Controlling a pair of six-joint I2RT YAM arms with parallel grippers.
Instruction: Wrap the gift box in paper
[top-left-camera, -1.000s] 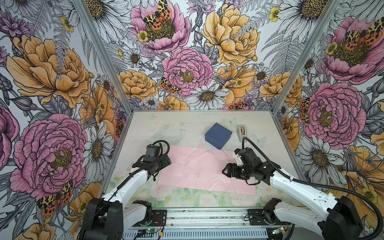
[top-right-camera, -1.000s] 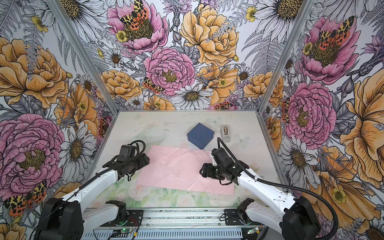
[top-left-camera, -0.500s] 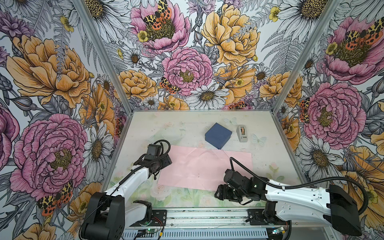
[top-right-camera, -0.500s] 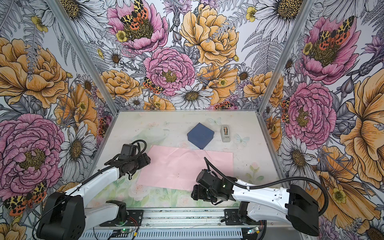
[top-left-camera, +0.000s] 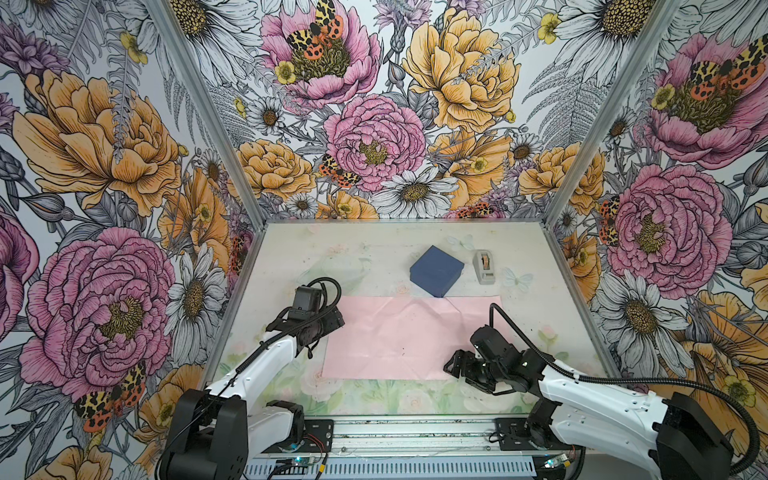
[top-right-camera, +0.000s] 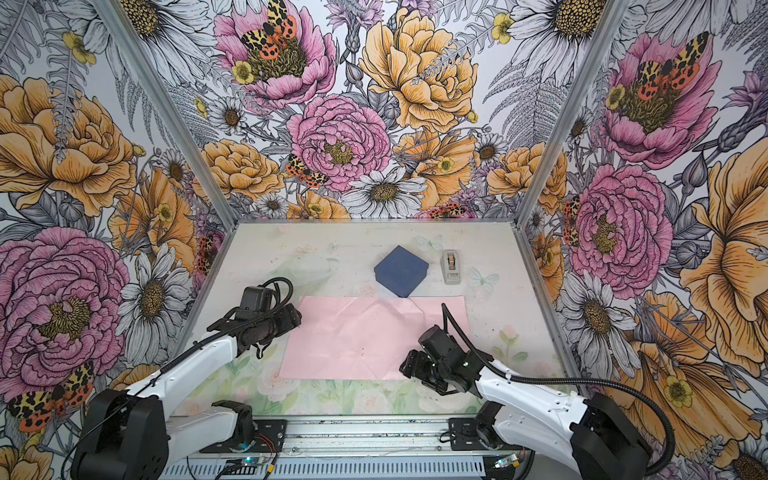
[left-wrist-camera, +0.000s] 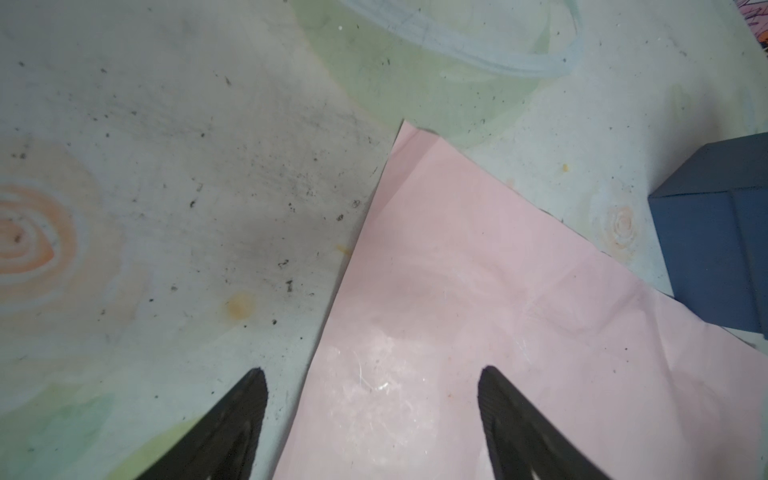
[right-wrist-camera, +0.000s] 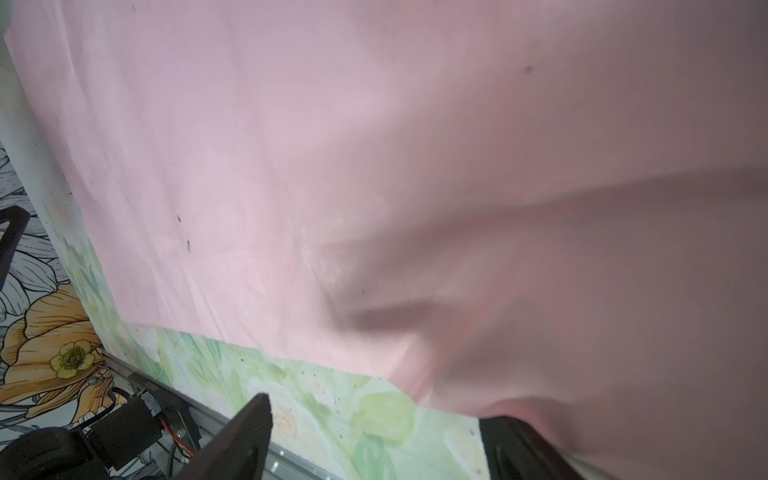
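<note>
seems the laying-out step: left gripper (left-wrist-camera: 372, 372) spread astride the paper (top-left-camera: 407, 332) edge, right gripper (right-wrist-camera: 378, 409) spread at its corner, gift box (top-left-camera: 436, 270) ahead at the far edge; calls next for lifting it onto the sheet.

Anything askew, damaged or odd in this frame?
The gift box sits turned diamond-wise beyond the paper, only its near corner meeting the sheet's far edge. The paper is creased. Nothing looks spilled or damaged.
</note>
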